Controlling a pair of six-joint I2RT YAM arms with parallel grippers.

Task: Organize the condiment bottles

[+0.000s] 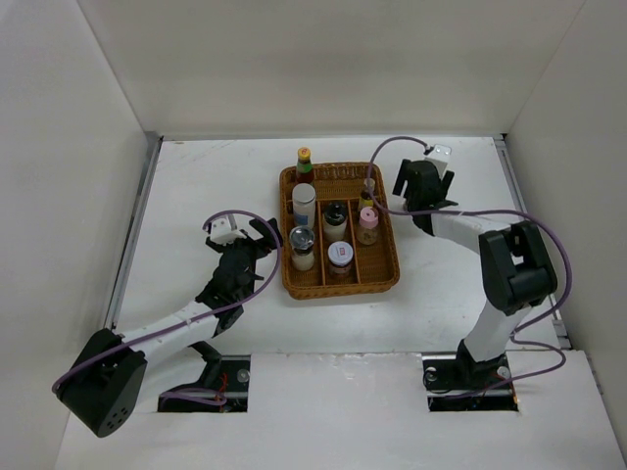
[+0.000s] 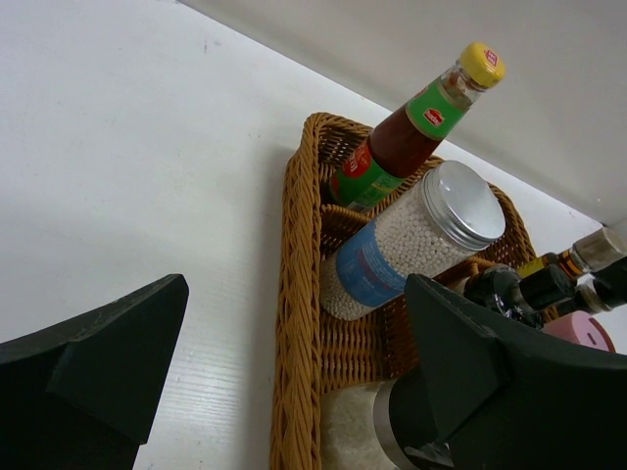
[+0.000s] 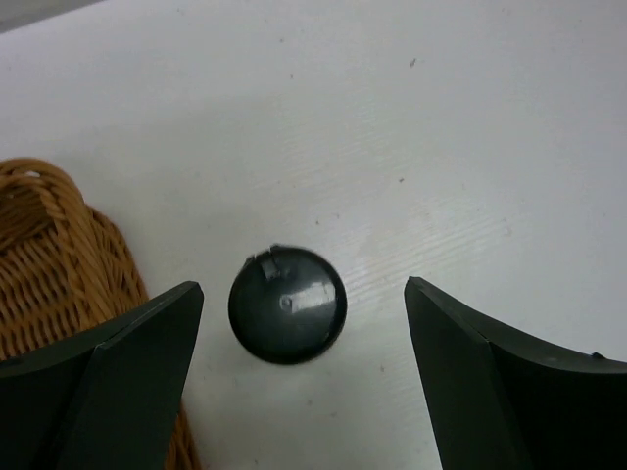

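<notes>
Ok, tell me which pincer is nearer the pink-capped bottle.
Right. The right pincer hangs just off the right edge of the tray, beside the pink-capped bottle. The left pincer is across the tray, off its left edge.

The tray (image 1: 338,292) is golden-brown wicker in a tight basket weave, and it sits on a plain white bench (image 1: 186,186). At the tray's far left corner, the sauce bottle (image 2: 397,147) has a yellow top, a green label with red marks, and dark red-brown contents. Next to it in the tray, the jar (image 2: 411,245) shows white beads, a blue label and a brushed silver lid. Toward the tray's right side is a pink cap (image 2: 580,331). Just off the tray's edge, a round cap (image 3: 287,304) is glossy grey-black. The left hand (image 1: 266,240) and right hand (image 3: 304,289) are matte black, and the cables (image 1: 245,216) are purple.
</notes>
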